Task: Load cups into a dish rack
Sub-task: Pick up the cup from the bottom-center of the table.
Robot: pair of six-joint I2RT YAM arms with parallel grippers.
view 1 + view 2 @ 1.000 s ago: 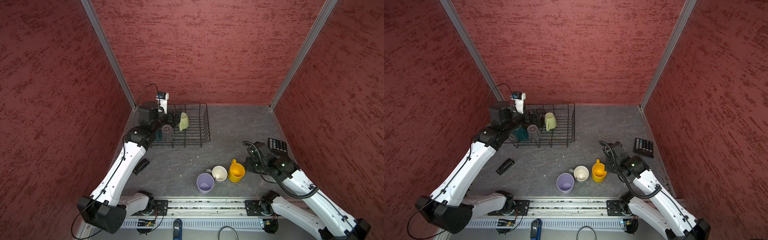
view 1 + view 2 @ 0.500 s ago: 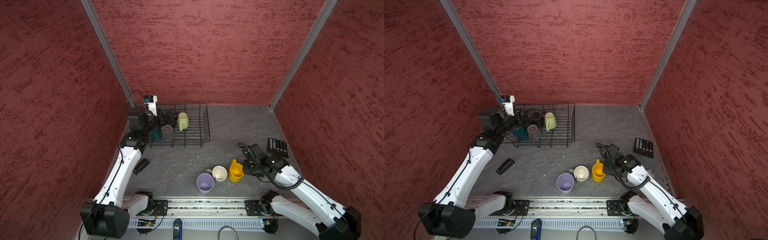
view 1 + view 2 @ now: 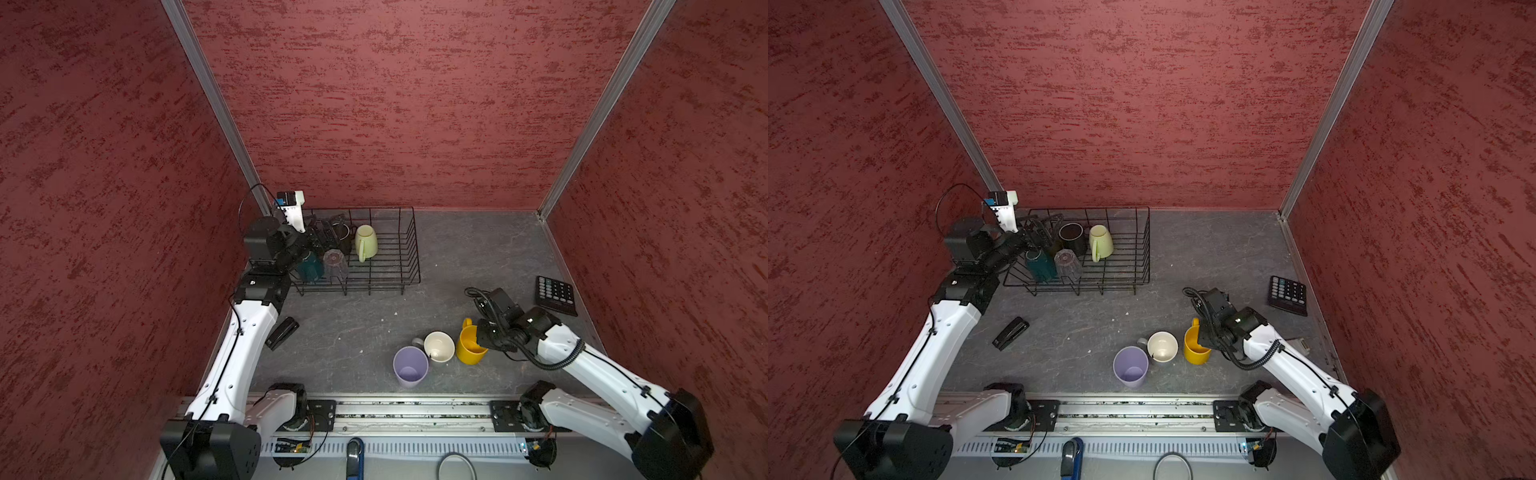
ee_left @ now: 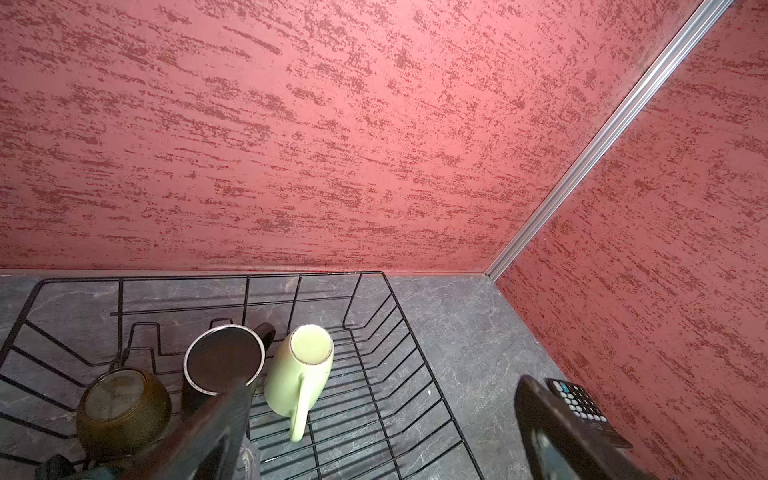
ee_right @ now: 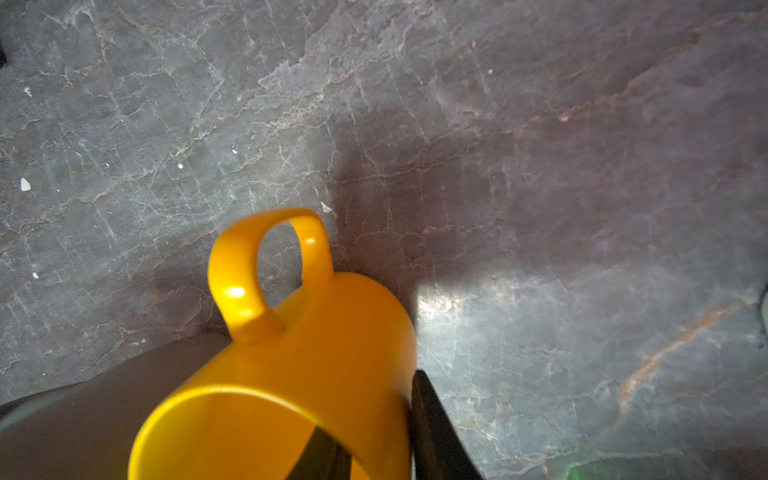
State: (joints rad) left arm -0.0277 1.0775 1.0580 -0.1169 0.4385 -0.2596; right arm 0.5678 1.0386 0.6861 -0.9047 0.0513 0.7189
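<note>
The black wire dish rack (image 3: pixel 413 245) (image 3: pixel 1144 249) (image 4: pixel 374 274) stands at the back left. It holds a pale green mug (image 3: pixel 366 243) (image 4: pixel 299 374), a black mug (image 3: pixel 1071 237) (image 4: pixel 224 361), a teal mug (image 3: pixel 309 268), a clear glass (image 3: pixel 336 264) and an amber tumbler (image 4: pixel 122 407). My left gripper (image 3: pixel 328 232) (image 4: pixel 380 390) hangs open over the rack's left end, holding nothing. Near the front stand a lilac tumbler (image 3: pixel 410 368), a grey mug (image 3: pixel 438 347) and a yellow mug (image 3: pixel 469 347) (image 5: pixel 311 353). My right gripper (image 3: pixel 482 336) (image 5: pixel 374 411) is closing on the yellow mug's wall, one finger inside, one outside.
A black calculator (image 3: pixel 556 295) (image 4: pixel 582 403) lies by the right wall. A black stapler (image 3: pixel 281 332) lies beside the left arm. Red walls close in three sides, and the arms' metal rail (image 3: pixel 415 409) runs along the front edge.
My right gripper has come down onto the yellow mug and is closing over its wall. The left arm has drawn back a little from the rack's middle toward its left end, still open.
</note>
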